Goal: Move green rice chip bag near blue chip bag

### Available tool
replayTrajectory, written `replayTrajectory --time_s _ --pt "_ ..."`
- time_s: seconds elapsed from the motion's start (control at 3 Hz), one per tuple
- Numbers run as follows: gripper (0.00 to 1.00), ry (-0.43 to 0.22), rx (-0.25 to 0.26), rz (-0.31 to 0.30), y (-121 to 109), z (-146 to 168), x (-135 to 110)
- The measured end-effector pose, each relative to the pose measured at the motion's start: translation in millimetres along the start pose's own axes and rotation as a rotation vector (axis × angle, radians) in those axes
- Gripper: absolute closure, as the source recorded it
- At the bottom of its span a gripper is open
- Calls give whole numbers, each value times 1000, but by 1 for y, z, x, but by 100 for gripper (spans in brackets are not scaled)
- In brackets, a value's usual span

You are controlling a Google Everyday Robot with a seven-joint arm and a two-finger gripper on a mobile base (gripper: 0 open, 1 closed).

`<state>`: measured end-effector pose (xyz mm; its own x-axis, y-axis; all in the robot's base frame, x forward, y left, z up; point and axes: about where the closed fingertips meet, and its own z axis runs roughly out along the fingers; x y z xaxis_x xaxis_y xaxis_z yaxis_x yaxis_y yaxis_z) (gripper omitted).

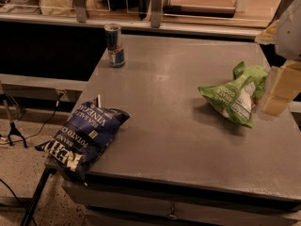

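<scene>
Pincer (276,92), fully open, just beside green rice chip bag (233,98) on counter (174,121); blue chip bag (84,135) well apart.

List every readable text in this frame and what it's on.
"SEA SALT", "VINEGAR", "BRAND", "POTATO", big "KET…" cut short: dark navy blue chip bag, upside down in this view.
White lettering and label panel on lime-green rice chip bag: too blurred to read.
Print on blue-and-silver drink can: unreadable.
Cream gripper, right edge beside the green bag: no text.
</scene>
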<state>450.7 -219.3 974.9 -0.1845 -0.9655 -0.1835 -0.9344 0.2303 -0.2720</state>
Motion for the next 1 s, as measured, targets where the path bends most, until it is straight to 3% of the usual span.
replayTrajectory --time_s 0.67,1.0 --pt "0 7 65 -165 -39 15 14" --pt "0 -14 73 -266 -49 22 24"
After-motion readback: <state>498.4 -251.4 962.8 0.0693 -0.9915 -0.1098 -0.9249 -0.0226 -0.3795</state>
